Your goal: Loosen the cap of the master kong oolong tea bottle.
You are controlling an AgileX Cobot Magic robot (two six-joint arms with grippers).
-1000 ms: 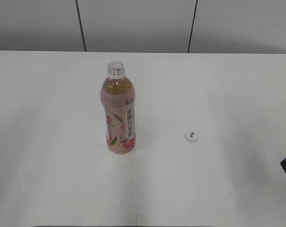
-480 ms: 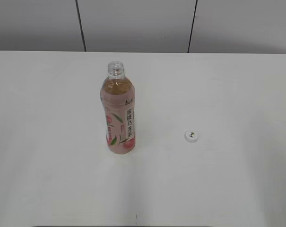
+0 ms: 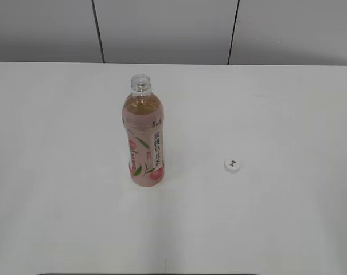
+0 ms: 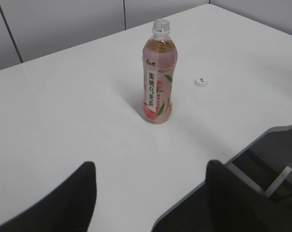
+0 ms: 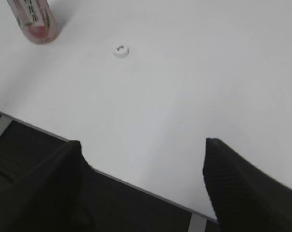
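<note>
Cap (image 3: 232, 165) off, lying on table (image 3: 288, 114) | bottle (image 3: 144, 140) upright, neck open | left pincer (image 4: 150, 193) wide | right pincer (image 5: 141, 179) wide

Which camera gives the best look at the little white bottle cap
The right wrist view: the small round white plastic cap lies closest and its dark mark shows clearly. The exterior view shows it small, right of the bottle; the left wrist view, tinier still.

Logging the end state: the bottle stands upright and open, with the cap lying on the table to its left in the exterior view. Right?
Not quite. The exterior view shows the cap on the table to the right of the bottle, not left. The bottle does stand upright and open.
</note>
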